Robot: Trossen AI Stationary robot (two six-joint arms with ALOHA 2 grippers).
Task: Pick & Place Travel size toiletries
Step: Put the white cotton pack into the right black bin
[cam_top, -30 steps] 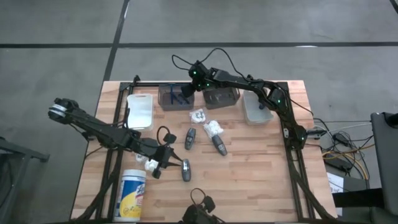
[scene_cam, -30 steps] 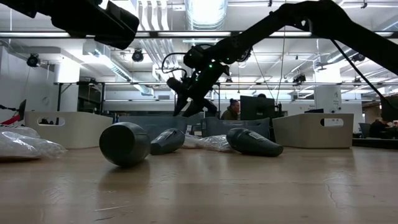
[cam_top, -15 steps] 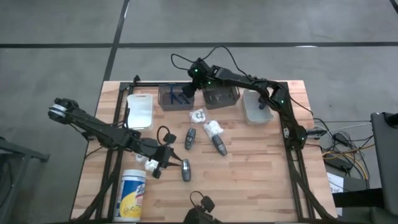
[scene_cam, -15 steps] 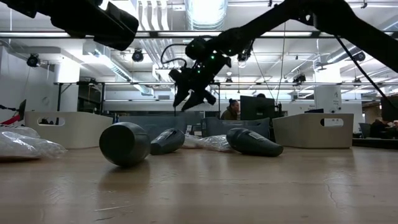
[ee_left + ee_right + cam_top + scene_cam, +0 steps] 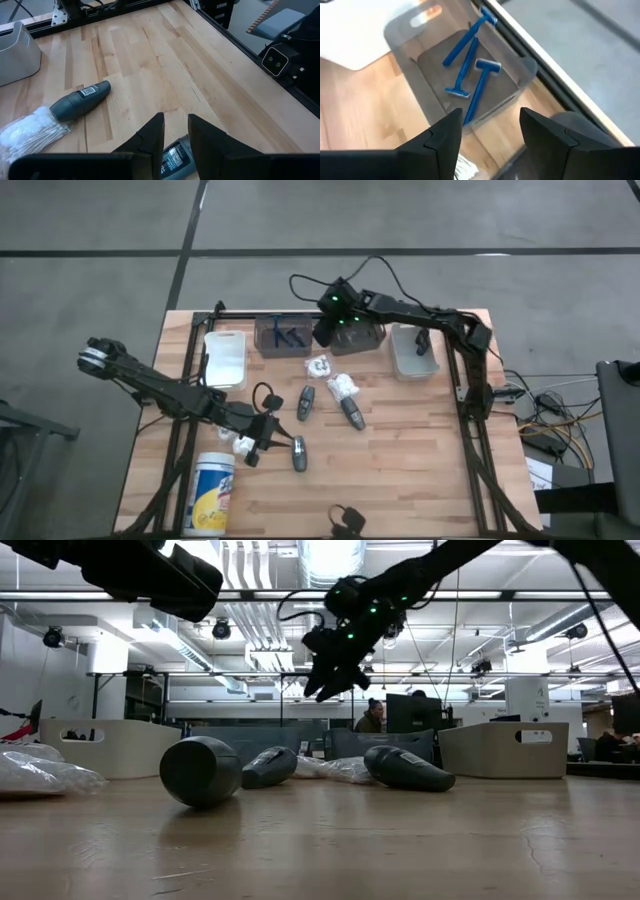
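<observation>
Across the wooden table [image 5: 400, 470], seen from above, grey bins run along the upper edge, the left one [image 5: 283, 338] holding three blue razors [image 5: 470, 65], while three dark grey tubes [image 5: 352, 412] and white packets [image 5: 343, 386] lie loose at centre. Upper centre of the frame, the right gripper [image 5: 326, 332] hangs between the two grey bins with its fingers apart and empty, so I judge a razor just placed and the next move a swing right to the pale bin at the end of the row. Lower left, the left gripper [image 5: 268, 436] waits beside one tube [image 5: 298, 453], its fingers narrowly parted on nothing.
</observation>
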